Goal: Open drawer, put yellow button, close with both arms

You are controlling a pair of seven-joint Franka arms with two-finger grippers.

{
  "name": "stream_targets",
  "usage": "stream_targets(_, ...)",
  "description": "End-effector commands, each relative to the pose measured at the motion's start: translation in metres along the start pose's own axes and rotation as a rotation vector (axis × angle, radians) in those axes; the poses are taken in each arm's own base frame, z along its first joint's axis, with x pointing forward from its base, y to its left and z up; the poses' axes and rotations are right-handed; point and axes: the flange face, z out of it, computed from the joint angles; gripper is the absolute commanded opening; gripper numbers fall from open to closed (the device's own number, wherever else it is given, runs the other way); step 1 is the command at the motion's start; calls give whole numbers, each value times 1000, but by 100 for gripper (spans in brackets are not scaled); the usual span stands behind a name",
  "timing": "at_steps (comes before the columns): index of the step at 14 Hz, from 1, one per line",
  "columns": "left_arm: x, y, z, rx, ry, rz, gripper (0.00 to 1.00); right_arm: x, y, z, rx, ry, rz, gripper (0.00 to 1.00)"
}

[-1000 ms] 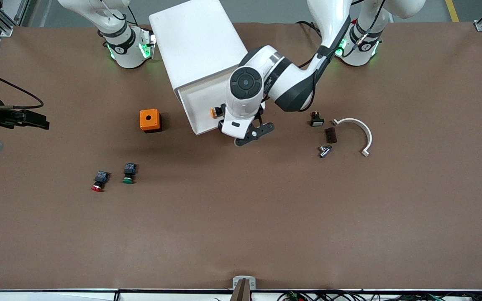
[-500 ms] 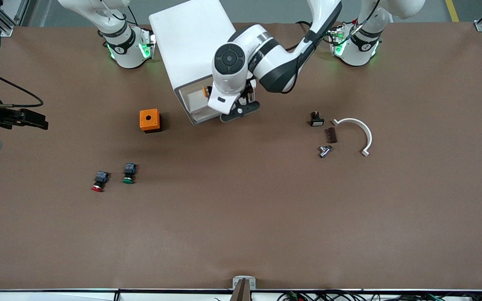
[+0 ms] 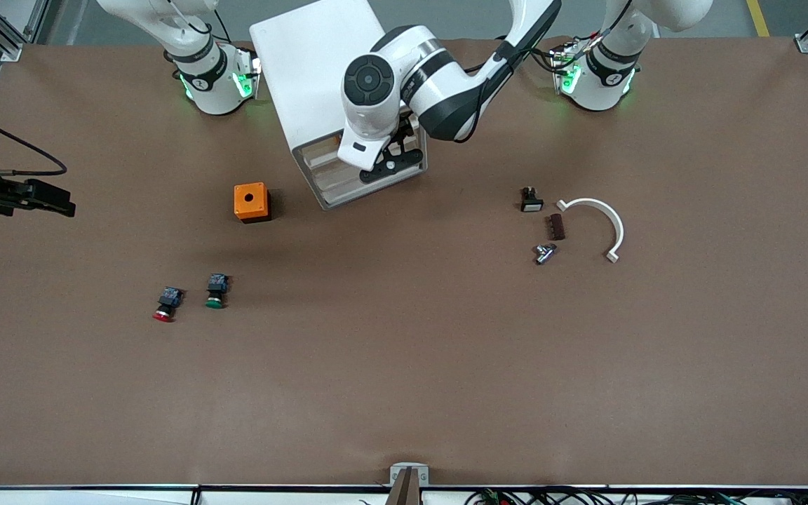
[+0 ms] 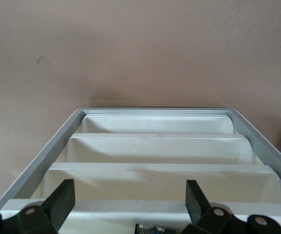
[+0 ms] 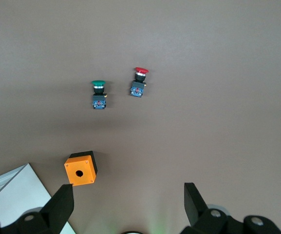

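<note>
The white cabinet point(image 3: 316, 63) stands between the arm bases. Its top drawer point(image 3: 318, 156) is pushed almost fully in. My left gripper point(image 3: 388, 167) is open at the drawer's front edge point(image 4: 130, 207); its fingers point(image 4: 62, 200) straddle the edge and grip nothing. In the left wrist view point(image 4: 152, 228) only a bit of the yellow button's blue block shows, inside the top drawer. The button is hidden in the front view. My right gripper point(image 3: 53, 201) waits open and empty over the right arm's end of the table; it also shows in the right wrist view point(image 5: 128, 202).
An orange box point(image 3: 251, 202) sits beside the cabinet, toward the right arm's end. A red-capped button point(image 3: 165, 305) and a green-capped button point(image 3: 216, 291) lie nearer the front camera. Small parts point(image 3: 532, 200) and a white curved piece point(image 3: 607, 209) lie toward the left arm's end.
My left gripper has moved toward the cabinet and pushed the top drawer in. The yellow button has gone out of sight in the front view. The right gripper has barely moved.
</note>
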Motion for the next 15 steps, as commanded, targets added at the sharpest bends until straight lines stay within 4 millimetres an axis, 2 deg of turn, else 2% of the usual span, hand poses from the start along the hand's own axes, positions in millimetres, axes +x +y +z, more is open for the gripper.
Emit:
stream_targets(1,4,-11,-6,4,11,-40,100,-7,1,-8,-3,5,10,100)
stream_targets(2,30,-19,-21,-7,21,-78,100,-13,3,-19,0,38,13,100)
stream_targets(4,91,-45,-67,-46,106,-146,100,-23,3,-28,1,80,10,100)
stream_targets(7,185,-101,-129,-106,183,-268,100,-36,4,-45,3,135,9,100)
stream_targets(8,209,-121,-147,-115,217,-288,100,-39,2,-45,1,128,5,100)
stream_targets(10,241,-159,-172,-96,265,-280,100,-40,3,-41,4,102,-3,100)
stream_targets(12,268,-206,-199,-31,297,-229,100,-40,10,-43,10,109,10,100)
stream_targets(14,282,-250,-228,-8,295,-188,100,-42,12,-44,12,109,12,100)
stream_targets(15,283,-267,-242,-12,298,-187,100,-42,11,-46,12,110,11,100)
